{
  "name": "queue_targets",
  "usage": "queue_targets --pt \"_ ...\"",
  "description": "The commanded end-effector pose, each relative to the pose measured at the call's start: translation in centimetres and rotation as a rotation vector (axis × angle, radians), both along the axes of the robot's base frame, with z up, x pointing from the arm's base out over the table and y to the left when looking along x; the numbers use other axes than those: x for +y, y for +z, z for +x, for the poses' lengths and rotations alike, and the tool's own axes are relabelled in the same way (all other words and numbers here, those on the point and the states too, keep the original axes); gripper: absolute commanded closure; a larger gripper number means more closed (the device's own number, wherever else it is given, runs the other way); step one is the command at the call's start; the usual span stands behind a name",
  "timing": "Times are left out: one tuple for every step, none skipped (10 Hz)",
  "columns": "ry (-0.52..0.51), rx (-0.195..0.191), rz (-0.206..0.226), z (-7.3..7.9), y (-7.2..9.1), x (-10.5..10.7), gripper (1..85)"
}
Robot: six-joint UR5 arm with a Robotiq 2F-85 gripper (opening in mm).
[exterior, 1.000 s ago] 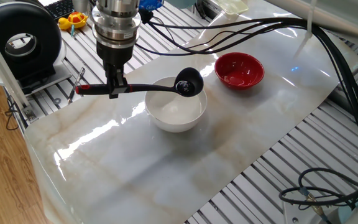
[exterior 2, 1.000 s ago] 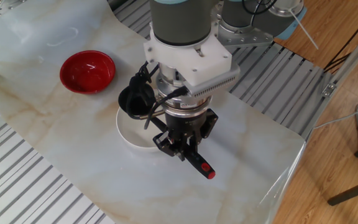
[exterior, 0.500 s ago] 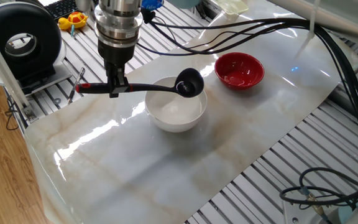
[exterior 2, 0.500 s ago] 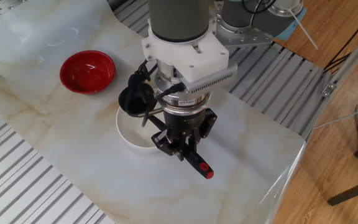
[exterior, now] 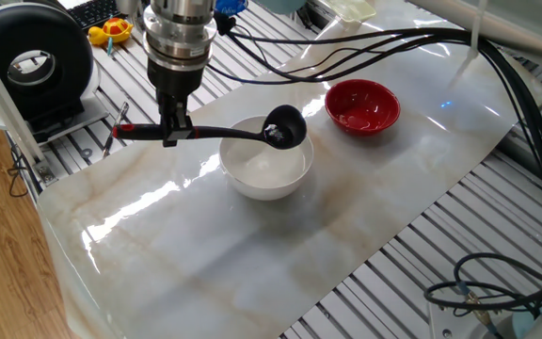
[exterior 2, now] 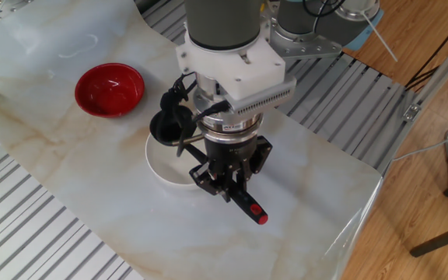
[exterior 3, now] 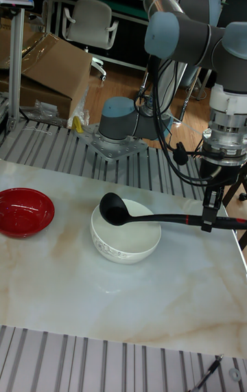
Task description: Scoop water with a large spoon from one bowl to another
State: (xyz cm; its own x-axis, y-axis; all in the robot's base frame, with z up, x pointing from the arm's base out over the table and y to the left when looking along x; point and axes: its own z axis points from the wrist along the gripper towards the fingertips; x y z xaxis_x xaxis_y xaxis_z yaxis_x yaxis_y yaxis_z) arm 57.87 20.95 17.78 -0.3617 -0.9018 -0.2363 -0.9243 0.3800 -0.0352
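Note:
My gripper [exterior: 170, 132] [exterior 2: 229, 189] [exterior 3: 210, 217] is shut on the handle of the large spoon [exterior: 224, 133] [exterior 3: 154, 215], a black ladle held level. Its round scoop [exterior: 285, 126] [exterior 2: 167, 127] [exterior 3: 113, 208] hangs just above the rim of the white bowl [exterior: 265, 168] [exterior 2: 162, 164] [exterior 3: 126, 237], on the side nearer the red bowl. The handle's red tip [exterior 2: 260, 217] sticks out past my fingers. The red bowl [exterior: 362, 106] [exterior 2: 109, 89] [exterior 3: 23, 211] sits a short way beyond the white one. I cannot make out water in either bowl or in the scoop.
Both bowls stand on a marble-patterned sheet [exterior: 252, 235] laid over a slatted metal table. A black round device [exterior: 31, 61] and a yellow toy [exterior: 113, 31] sit at the back left. Cables [exterior: 374, 42] run across the back. My own arm's base [exterior 3: 123, 128] stands on the slatted table.
The ladle and my gripper are where they were. The bowls have not moved.

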Motion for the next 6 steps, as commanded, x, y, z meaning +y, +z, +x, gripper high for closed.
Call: queue_targets --pt "0.003 0.005 0.010 -0.29 0.57 -0.69 84.3" --pt "0.004 0.007 0.008 -0.51 0.65 -0.89 84.3" --pt "0.001 0.006 0.003 -0.70 0.78 -1.16 84.3" --pt "-0.007 0.004 0.008 -0.66 0.83 -0.97 84.3" --pt "-0.014 -0.007 0.015 -0.33 0.87 -0.75 84.3" --pt "-0.022 -0.014 0.028 -0.09 0.97 -0.45 84.3"
